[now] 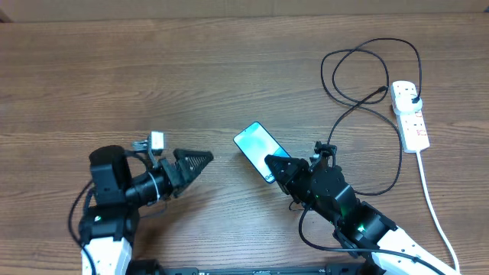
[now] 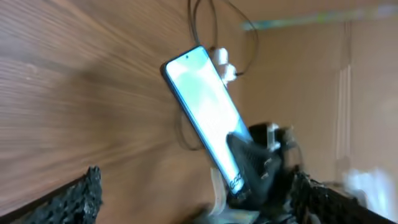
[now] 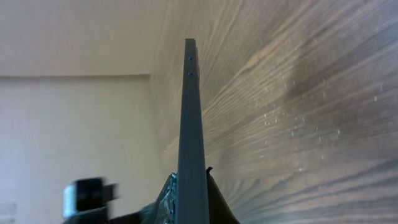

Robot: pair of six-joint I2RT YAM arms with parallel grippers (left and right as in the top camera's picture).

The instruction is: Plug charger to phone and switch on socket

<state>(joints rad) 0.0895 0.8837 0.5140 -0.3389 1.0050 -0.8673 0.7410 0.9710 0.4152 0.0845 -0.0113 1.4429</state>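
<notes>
The phone [image 1: 255, 144] with its light blue screen is held up above the table's middle. My right gripper [image 1: 276, 166] is shut on its near end. In the right wrist view the phone [image 3: 191, 124] shows edge-on between the fingers [image 3: 191, 186]. In the left wrist view the phone [image 2: 202, 112] is held tilted by the right gripper's dark finger. My left gripper [image 1: 200, 160] is to the phone's left, apart from it; its fingers spread wide at the left wrist view's lower corners, nothing between them. The black charger cable [image 1: 359, 92] loops at the right, its plug in the white socket strip [image 1: 409, 114].
The socket's thick white cord [image 1: 435, 206] runs down the right side toward the table's front edge. The charger cable passes close behind my right arm [image 1: 359, 221]. My left arm's base [image 1: 107, 206] is at the front left.
</notes>
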